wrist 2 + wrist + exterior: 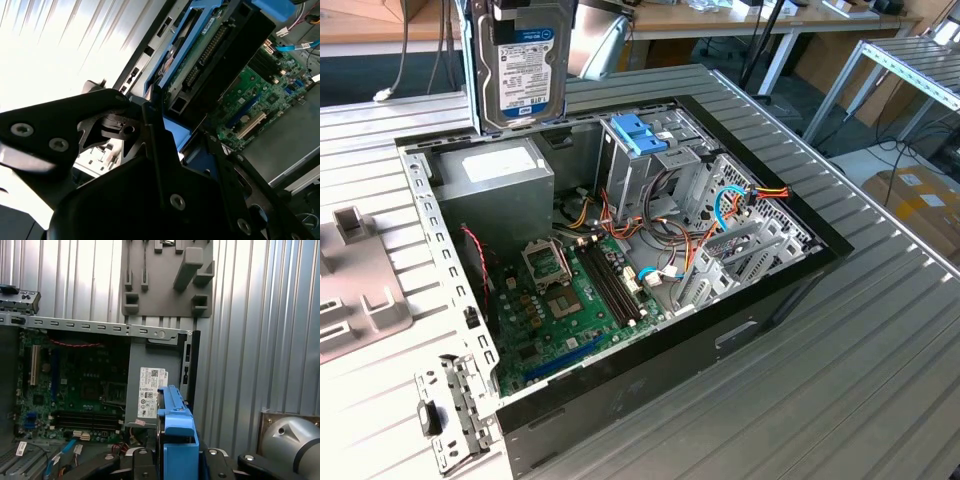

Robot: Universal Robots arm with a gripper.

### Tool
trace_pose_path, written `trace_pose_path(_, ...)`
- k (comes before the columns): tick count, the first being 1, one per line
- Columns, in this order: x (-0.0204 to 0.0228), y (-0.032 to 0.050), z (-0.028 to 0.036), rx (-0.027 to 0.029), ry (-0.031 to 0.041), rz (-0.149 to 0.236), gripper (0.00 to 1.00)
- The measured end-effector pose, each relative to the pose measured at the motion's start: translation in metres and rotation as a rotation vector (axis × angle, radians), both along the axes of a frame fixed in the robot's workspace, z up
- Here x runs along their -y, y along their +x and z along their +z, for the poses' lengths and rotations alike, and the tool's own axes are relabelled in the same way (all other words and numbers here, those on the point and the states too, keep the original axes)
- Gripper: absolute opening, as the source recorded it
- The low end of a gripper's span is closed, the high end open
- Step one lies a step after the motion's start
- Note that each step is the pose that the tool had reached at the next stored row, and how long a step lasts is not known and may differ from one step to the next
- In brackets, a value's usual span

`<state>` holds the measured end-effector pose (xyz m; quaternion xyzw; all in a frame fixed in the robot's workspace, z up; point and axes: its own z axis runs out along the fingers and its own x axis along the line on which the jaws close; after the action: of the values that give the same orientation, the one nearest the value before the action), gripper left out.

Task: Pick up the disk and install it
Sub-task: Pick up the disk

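The disk (520, 60) hangs upright in the air above the far corner of the open computer case (620, 400), toward the exterior view's left, its white-and-blue label facing the camera. My gripper (525, 8) is shut on its upper end at the picture's top edge. In the second wrist view the disk (200, 50) shows its green circuit side inside the light-blue carrier rail, with my black fingers (150, 125) closed on it. In the first wrist view the blue rail (177, 425) rises edge-on from between the gripper (175, 462) over the case.
Inside the case lie a grey power-supply box (495, 175), a green motherboard (570, 290), a drive cage with a bright-blue latch (640, 135) and loose cables (720, 210). A grey fixture plate (360, 300) and a metal bracket (445, 410) rest on the ribbed table (840, 380).
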<state>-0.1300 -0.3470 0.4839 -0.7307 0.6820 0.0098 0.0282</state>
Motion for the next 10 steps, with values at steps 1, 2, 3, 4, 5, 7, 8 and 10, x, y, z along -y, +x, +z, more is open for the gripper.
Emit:
trace_pose_path(1,0.0009,0.0009,-0.0001,0.0,0.0001,0.0,0.37)
trace_pose_path(2,0.0019,0.0018,-0.0002,0.0,0.0,0.0,0.37)
trace_pose_path(3,0.0026,0.0025,-0.0002,0.0,0.0,0.0,0.37)
trace_pose_path(4,0.0031,0.003,-0.0003,0.0,0.0,0.0,0.37)
trace_pose_path(5,0.0035,0.0035,-0.0003,0.0,0.0001,0.0,0.37)
trace_pose_path(7,0.0046,0.0046,-0.0004,0.0,0.0,0.0,0.37)
trace_pose_path(8,0.005,0.0051,-0.0004,0.0,0.0,0.0,0.37)
trace_pose_path(10,0.0065,0.0063,-0.0004,-0.0001,-0.0001,0.0,0.37)
